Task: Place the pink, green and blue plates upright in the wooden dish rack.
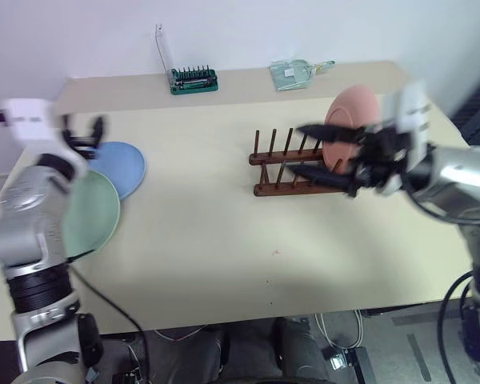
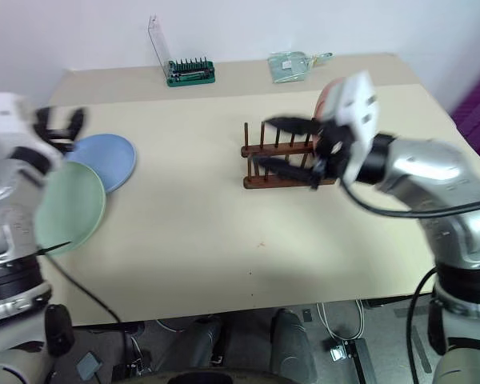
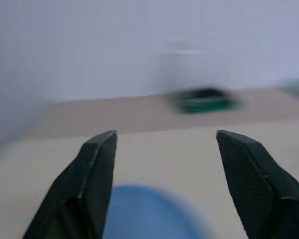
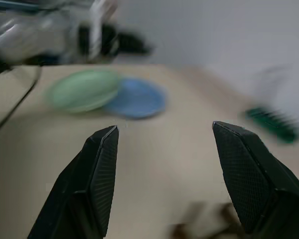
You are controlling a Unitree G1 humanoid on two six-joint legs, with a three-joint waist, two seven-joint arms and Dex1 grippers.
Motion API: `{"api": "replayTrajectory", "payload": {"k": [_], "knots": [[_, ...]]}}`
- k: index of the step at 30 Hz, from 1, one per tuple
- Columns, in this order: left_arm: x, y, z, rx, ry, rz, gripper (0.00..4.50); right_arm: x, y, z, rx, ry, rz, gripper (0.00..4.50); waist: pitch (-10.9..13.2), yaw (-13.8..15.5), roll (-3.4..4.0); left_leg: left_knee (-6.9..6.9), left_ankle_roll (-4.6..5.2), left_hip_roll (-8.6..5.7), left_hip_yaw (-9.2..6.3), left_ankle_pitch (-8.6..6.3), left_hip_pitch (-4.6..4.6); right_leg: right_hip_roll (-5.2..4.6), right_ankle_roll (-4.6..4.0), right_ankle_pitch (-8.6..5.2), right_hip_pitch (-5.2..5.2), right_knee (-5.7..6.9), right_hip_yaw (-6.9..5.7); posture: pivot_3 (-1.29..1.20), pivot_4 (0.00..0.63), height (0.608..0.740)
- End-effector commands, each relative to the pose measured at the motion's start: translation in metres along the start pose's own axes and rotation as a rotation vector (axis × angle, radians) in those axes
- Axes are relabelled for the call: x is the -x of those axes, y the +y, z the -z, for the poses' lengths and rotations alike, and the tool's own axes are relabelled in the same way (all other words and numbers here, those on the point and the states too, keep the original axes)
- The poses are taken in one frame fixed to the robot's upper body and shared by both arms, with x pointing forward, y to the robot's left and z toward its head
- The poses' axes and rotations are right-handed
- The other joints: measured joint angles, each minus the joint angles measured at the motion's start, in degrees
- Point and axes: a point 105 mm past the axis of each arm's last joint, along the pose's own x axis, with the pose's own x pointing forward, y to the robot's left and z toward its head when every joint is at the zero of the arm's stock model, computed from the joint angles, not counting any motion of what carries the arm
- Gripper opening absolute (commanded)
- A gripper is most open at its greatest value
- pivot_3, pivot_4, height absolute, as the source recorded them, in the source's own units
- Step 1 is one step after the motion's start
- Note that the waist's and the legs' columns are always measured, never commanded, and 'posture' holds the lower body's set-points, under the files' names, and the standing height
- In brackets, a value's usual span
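1. The wooden rack (image 1: 292,168) sits right of centre on the table (image 1: 208,240), with the pink plate (image 1: 350,120) upright in its right end.
2. The right gripper (image 1: 316,152) hovers over the rack, fingers spread wide and holding nothing.
3. The left gripper (image 1: 82,133) is above the blue plate (image 1: 124,164) at the far left, also wide open and empty.
4. The green plate (image 2: 72,208) lies flat just nearer, overlapping the blue one.

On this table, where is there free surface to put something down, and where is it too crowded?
The widest bare patch of the table lies between the green plate and the wooden dish rack, reaching to the near edge. It is crowded at the rack, where the pink plate stands and the right gripper hovers with fingers open, and around the overlapping blue plate and green plate.
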Motion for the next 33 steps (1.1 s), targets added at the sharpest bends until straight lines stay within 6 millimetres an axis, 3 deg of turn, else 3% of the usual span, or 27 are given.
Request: {"api": "replayTrajectory", "payload": {"k": [1,5,10,14,18,22,26,30,32,33], "knots": [[0.028,0.047,-0.016,0.011,-0.086,-0.146,3.34,-0.006,0.000,0.004,0.019,-0.006,-0.004,3.05,0.0,0.2,-0.06,0.00,0.03,-0.02,0.00,-0.02,-0.02,-0.02,0.00,0.00,0.00,0.00,-0.01,0.00,0.150,0.735],[0.065,0.076,0.032,-0.006,0.084,-0.191,3.34,-0.013,0.000,0.020,-0.002,0.019,-0.022,3.05,-0.1,0.1,-0.13,0.00,0.06,-0.04,0.01,-0.07,0.01,-0.05,-0.01,0.00,0.05,-0.03,-0.05,0.00,0.150,0.735],[0.101,0.080,0.082,0.113,0.232,-0.218,3.34,-0.016,0.005,0.029,-0.016,0.039,-0.051,3.05,-0.1,0.3,-0.21,0.02,-0.03,-0.01,-0.04,-0.03,0.06,-0.04,-0.03,0.00,0.10,0.00,-0.10,0.00,0.150,0.735],[0.113,0.083,0.108,0.166,0.296,-0.263,3.34,-0.017,0.008,0.032,-0.023,0.044,-0.057,3.05,-0.1,0.2,-0.22,0.01,-0.04,0.00,-0.05,-0.03,0.09,-0.03,-0.06,0.02,0.10,0.03,-0.11,0.00,0.150,0.735],[0.116,0.067,0.139,0.205,0.426,-0.207,3.34,-0.016,0.010,0.034,-0.022,0.051,-0.043,3.05,-0.1,0.2,-0.21,0.01,-0.04,0.00,-0.04,-0.03,0.10,-0.03,-0.06,0.02,0.10,0.03,-0.11,0.00,0.150,0.735],[0.105,0.065,0.139,0.294,0.384,-0.225,2.16,-0.013,0.014,0.036,-0.018,0.061,-0.033,3.05,-0.1,0.3,-0.23,0.01,-0.05,0.00,-0.05,-0.02,0.09,-0.03,-0.06,0.02,0.09,0.03,-0.11,0.00,0.150,0.735],[0.100,0.062,0.145,0.331,0.397,-0.215,0.12,-0.011,0.016,0.037,-0.017,0.068,-0.019,3.05,-0.2,0.3,-0.20,0.01,-0.05,0.01,-0.05,-0.02,0.10,-0.03,-0.07,0.02,0.10,0.03,-0.11,0.00,0.150,0.735],[0.091,0.051,0.132,0.404,0.335,-0.152,0.05,-0.010,0.017,0.036,-0.016,0.069,-0.013,3.05,-0.2,0.1,-0.14,0.00,-0.05,0.00,-0.03,-0.02,0.13,-0.03,-0.07,0.02,0.10,0.03,-0.10,0.00,0.150,0.735],[0.086,0.046,0.113,0.459,0.252,-0.113,0.05,-0.008,0.018,0.034,-0.030,0.068,-0.025,3.05,-0.2,0.2,-0.15,0.00,-0.05,0.01,-0.03,-0.02,0.12,-0.03,-0.07,0.02,0.10,0.03,-0.10,0.00,0.150,0.735],[0.080,0.040,0.099,0.452,0.206,-0.071,0.01,-0.008,0.019,0.034,-0.012,0.085,-0.037,3.30,-0.2,0.2,-0.17,0.01,-0.05,0.01,-0.04,-0.02,0.11,-0.03,-0.07,0.02,0.10,0.03,-0.10,0.00,0.150,0.735]]}}
